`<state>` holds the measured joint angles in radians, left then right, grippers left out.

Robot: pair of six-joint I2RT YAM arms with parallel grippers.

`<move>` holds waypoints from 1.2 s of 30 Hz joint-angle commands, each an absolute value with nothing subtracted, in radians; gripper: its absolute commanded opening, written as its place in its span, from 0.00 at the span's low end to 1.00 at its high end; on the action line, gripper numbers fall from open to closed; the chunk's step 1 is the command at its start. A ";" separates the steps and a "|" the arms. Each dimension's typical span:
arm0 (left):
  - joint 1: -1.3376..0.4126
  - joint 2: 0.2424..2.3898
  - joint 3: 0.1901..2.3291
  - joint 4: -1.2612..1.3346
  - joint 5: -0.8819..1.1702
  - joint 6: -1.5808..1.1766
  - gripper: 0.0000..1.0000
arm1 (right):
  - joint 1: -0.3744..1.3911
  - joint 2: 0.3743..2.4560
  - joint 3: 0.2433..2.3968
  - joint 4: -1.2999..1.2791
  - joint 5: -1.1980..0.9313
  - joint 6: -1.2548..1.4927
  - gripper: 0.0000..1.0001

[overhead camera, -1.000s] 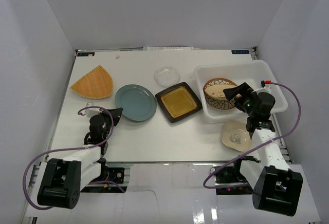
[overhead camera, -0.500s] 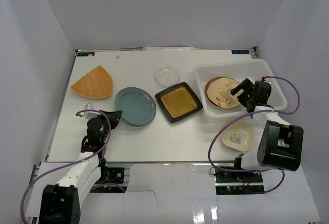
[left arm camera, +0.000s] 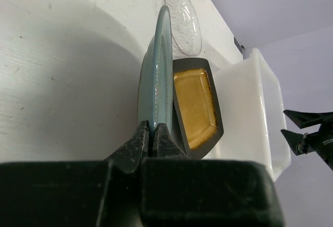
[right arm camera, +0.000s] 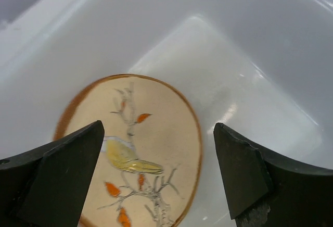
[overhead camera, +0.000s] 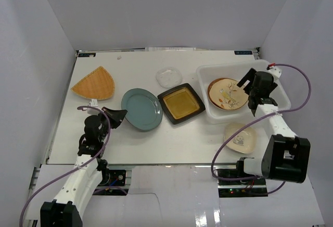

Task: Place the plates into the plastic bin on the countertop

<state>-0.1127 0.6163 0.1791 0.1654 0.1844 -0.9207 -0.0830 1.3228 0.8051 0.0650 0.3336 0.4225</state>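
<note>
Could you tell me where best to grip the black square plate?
I'd pinch the raised rim of the black plate at its near corner, from above: it lies flat, with the blue plate at its left and the bin at its right.

White countertop [overhead camera: 182, 138] here: the orange fan-shaped plate [overhead camera: 94, 84] lies toward its far-left corner, and the small clear glass plate [overhead camera: 169, 76] near the far edge at the middle. In the centre, the blue-grey plate [overhead camera: 141, 110] shows just left of the black square plate [overhead camera: 180, 103], rims close. The plastic bin [overhead camera: 234, 66] fills the far-right corner, and a cream dish [overhead camera: 240, 139] lies just nearside of it by the right edge.
</note>
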 commanded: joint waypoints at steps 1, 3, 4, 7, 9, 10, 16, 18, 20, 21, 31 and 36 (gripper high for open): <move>-0.117 0.555 0.275 0.241 0.265 -0.948 0.00 | -0.069 1.194 0.758 0.181 0.148 0.408 0.93; -0.121 0.543 0.301 0.233 0.281 -0.950 0.00 | -0.031 1.129 0.753 0.222 -0.016 0.414 0.96; -0.123 0.537 0.310 0.221 0.287 -0.946 0.00 | -0.009 1.114 0.770 0.207 -0.141 0.416 0.97; -0.127 0.519 0.347 0.204 0.291 -0.937 0.00 | 0.130 1.094 0.776 0.219 -0.367 0.416 0.96; -0.130 0.511 0.374 0.192 0.293 -0.936 0.00 | 0.228 1.132 0.796 0.218 -0.493 0.423 0.95; -0.130 0.508 0.383 0.184 0.295 -0.937 0.00 | 0.253 1.155 0.805 0.231 -0.539 0.425 0.93; -0.135 0.509 0.443 0.224 0.394 -0.986 0.00 | 0.374 1.393 0.968 0.189 -0.686 0.384 0.90; -0.140 0.515 0.457 0.245 0.442 -1.008 0.00 | 0.391 1.431 0.994 0.198 -0.687 0.377 0.90; -0.140 0.532 0.478 0.264 0.466 -1.034 0.00 | 0.394 1.460 0.999 0.224 -0.701 0.396 0.90; -0.141 0.537 0.483 0.270 0.486 -1.041 0.00 | 0.394 1.469 0.994 0.241 -0.724 0.412 0.90; -0.141 0.633 0.440 0.423 0.568 -1.131 0.00 | 0.428 1.545 0.916 0.566 -0.899 0.687 0.43; -0.143 0.684 0.452 0.381 0.571 -1.102 0.19 | 0.411 1.520 0.928 0.572 -0.882 0.735 0.08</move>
<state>-0.1337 0.6849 0.4038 0.2687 0.5434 -1.0580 0.4122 1.5463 0.9226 0.4759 -0.8936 0.7250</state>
